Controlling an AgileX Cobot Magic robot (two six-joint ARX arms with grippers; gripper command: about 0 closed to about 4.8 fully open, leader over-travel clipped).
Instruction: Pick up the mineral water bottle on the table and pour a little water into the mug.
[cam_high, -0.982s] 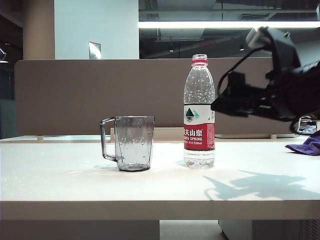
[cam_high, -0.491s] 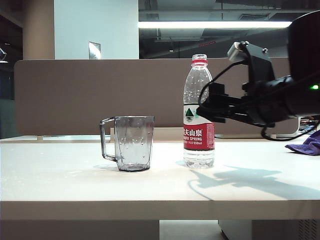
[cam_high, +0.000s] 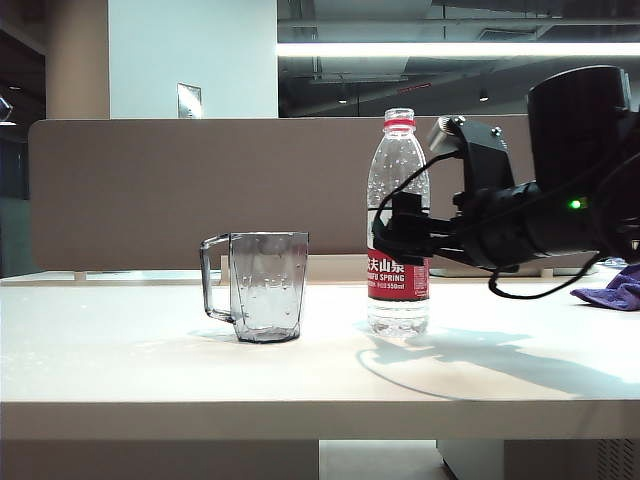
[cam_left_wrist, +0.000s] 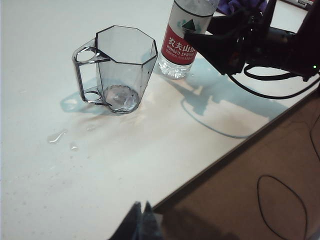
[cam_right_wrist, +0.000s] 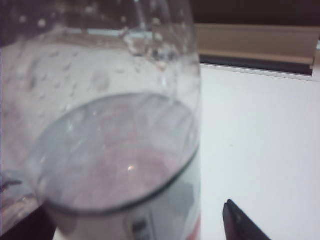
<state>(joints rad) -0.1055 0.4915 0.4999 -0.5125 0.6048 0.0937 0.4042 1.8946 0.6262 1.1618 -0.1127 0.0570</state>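
Clear plastic mineral water bottle (cam_high: 398, 225) stands upright on the surface (cam_high: 300, 370), between the spread fingers of the right hand (cam_high: 385, 238). Beyond it stands the mug (cam_high: 262, 285). Left hand (cam_left_wrist: 140, 224): closed, empty, well apart.

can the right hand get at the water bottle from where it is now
Probably yes: the right hand, open, is already at the mineral water bottle at label height, with nothing between them. The mug stands apart on the far side.
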